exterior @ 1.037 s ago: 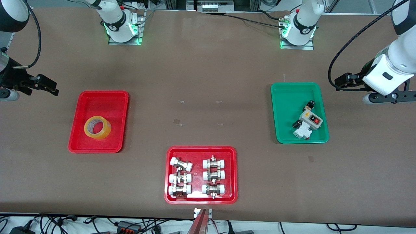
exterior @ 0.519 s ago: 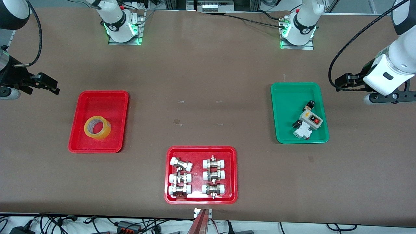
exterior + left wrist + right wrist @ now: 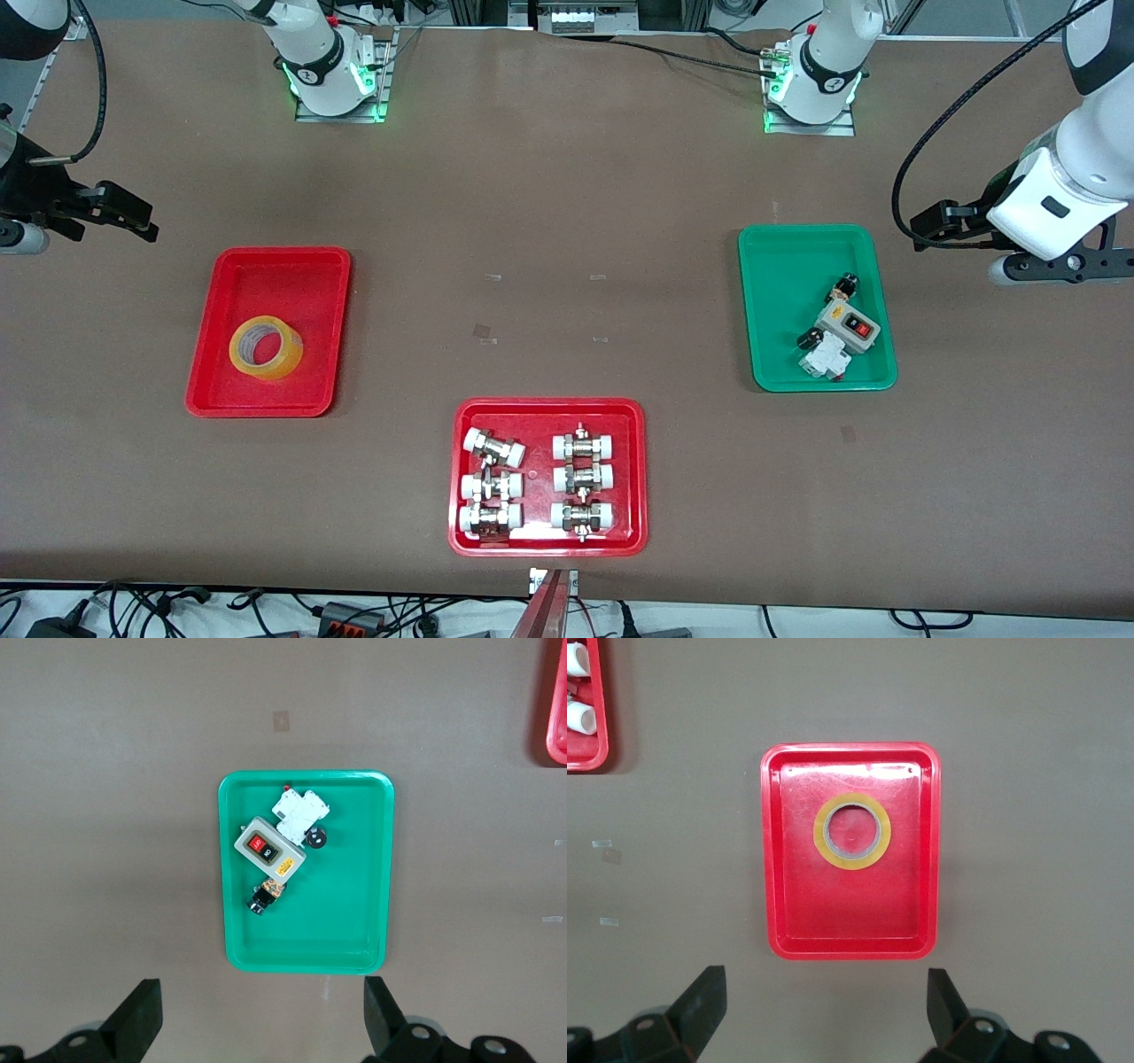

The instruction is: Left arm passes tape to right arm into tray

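Note:
The yellow tape lies flat in the plain red tray toward the right arm's end of the table. It also shows in the right wrist view, inside the tray. My right gripper is open and empty, up in the air over bare table beside the tray, its fingers wide apart in the right wrist view. My left gripper is open and empty, up over bare table beside the green tray, seen in the left wrist view.
A green tray holds a grey switch box and small electrical parts; it shows in the left wrist view. A red tray of several metal fittings sits nearest the front camera.
My right gripper has drifted slightly away from the red tray and higher. The left arm has barely moved. The tape has stayed in the tray.

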